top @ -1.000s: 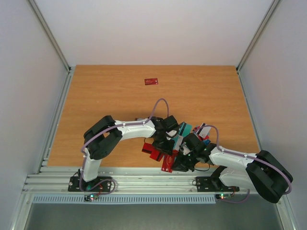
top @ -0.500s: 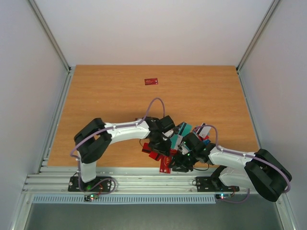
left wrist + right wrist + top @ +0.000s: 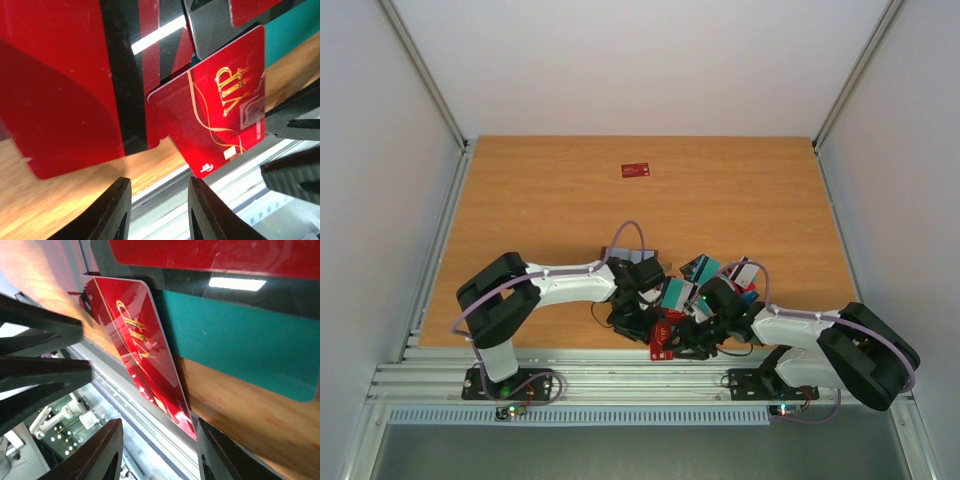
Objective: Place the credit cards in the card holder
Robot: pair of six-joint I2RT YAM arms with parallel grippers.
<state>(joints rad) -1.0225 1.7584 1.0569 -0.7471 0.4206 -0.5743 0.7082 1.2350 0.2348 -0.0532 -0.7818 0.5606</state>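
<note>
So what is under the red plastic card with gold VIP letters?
The VIP card rests on the wooden table, one corner over the metal rail. It overlaps a black-striped red card; the rest is hidden.

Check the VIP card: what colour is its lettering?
Gold, on a red VIP card; it shows best in the left wrist view.

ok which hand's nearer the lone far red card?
Left. The left hand hovers over the pile, straight below the card in the top view; right hand sits further back toward the near edge.
</note>
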